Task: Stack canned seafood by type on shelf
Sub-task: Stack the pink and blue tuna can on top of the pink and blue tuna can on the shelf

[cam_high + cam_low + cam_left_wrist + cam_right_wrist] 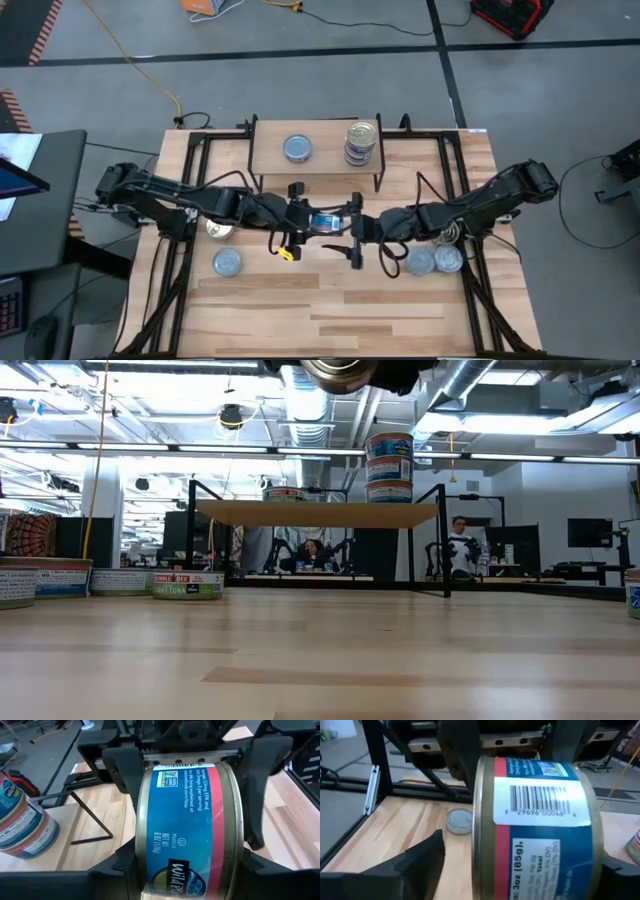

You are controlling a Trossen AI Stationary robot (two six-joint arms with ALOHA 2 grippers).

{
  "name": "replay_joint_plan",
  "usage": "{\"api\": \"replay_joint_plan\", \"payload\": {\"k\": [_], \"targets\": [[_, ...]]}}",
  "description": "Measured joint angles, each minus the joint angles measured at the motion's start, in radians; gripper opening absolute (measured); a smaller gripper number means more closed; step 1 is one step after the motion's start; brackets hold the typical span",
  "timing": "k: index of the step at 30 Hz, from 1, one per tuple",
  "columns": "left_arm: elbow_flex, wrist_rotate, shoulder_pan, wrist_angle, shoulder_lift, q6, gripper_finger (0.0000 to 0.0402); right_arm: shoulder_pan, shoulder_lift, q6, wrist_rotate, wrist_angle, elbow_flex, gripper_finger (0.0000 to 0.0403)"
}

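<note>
High view: left end effector [300,216] clamps blue-label tin [325,222]; right end effector [356,232] open around it; handover misalignment risks a drop onto desk [330,300].

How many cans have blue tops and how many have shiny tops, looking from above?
Bluish tops: 4
Silvery-gold tops: 3
Held can, sideways in left gripper: 1
Total: 8 showing; the stack hides more.

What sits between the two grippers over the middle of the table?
One blue-labelled round metal tin, held on edge by the left gripper, with the open right gripper around its other side; high view and both wrist views show it.
</note>
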Motion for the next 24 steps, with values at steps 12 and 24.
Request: {"api": "replay_joint_plan", "payload": {"k": [12, 24], "targets": [[0.000, -0.004, -0.008, -0.027, 0.001, -0.014, 0.0187, -0.001, -0.012, 0.005, 0.008, -0.116, 0.030, 0.0207], [0.029, -0.150, -0.025, -0.072, -0.082, 0.014, 0.0232, -0.028, -0.127, 0.081, -0.002, -0.336, 0.029, 0.0207]]}}
